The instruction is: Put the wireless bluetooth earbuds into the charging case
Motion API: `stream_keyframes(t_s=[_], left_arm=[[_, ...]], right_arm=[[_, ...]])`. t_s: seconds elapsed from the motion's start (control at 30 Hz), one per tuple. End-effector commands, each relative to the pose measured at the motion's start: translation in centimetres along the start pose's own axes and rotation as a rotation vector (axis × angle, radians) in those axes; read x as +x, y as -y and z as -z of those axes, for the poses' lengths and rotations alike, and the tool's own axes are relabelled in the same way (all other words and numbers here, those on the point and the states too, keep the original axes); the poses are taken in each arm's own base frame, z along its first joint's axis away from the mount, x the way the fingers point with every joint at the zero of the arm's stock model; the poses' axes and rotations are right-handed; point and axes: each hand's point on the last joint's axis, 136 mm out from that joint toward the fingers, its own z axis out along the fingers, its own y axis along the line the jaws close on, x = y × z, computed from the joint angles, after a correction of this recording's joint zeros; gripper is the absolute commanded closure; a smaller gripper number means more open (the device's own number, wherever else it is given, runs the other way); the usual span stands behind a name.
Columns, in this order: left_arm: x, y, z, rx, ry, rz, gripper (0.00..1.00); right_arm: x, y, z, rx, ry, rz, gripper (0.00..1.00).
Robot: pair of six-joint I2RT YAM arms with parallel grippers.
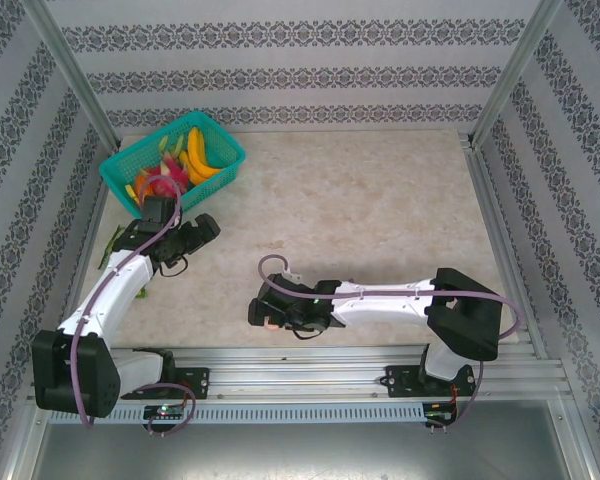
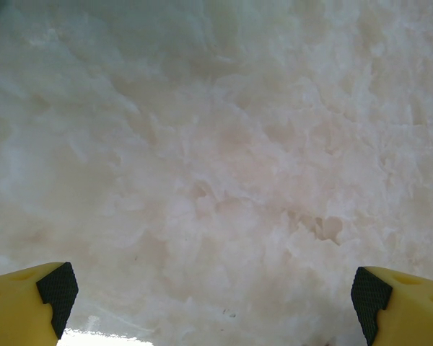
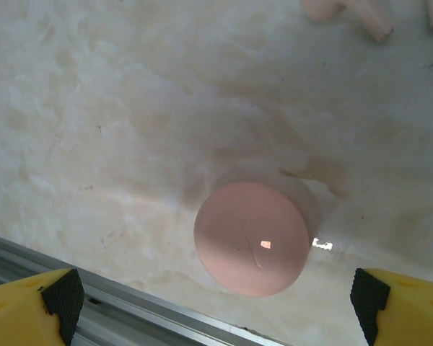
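The right gripper [image 3: 215, 297] hung with its jaws spread wide and nothing between them but the pink case [image 3: 251, 238] below. That round case lay flat on the marble table [image 3: 94, 108], squarely between the two yellow fingers [image 3: 22, 304] and close to the metal rail [image 3: 130, 303] along the table's near edge. Its lid looked shut, with only a faint seam across the top, so it likely needed opening before any bud could go in.

The earbuds [image 3: 374, 21] lay on the table past the case, on the side away from the rail, at the top right margin of the right wrist view. The clearest stem ran on a slant, its tip pointing back down and to the right. To reach them, the gripper would have had to travel away from the rail and to the right, across the case.

The left gripper [image 2: 213, 295] was likewise spread wide and empty, over bare marble beside the green basket [image 1: 170, 155], well apart from the case. The right arm was plainly the nearer one.

By count there was one case, one basket, and three pale pink pieces cut off by the picture's edge; whether those made two buds or three could not be told
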Motion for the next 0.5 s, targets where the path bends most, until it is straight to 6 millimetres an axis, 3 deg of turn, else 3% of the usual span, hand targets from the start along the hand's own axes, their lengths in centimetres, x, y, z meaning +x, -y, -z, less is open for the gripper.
stream_keyframes(t_s=[0.0,0.47], left_arm=[[-0.8,0.5,0.7,-0.012,0.022,-0.051,0.00],[-1.2,0.5,0.4,-0.008,0.023,-0.057,0.00]], right_arm=[[0.7,-1.3,-0.1,-0.060,-0.011,-0.099,0.03],[2.3,-1.2,-0.5,-0.026,-0.038,-0.110,0.03]])
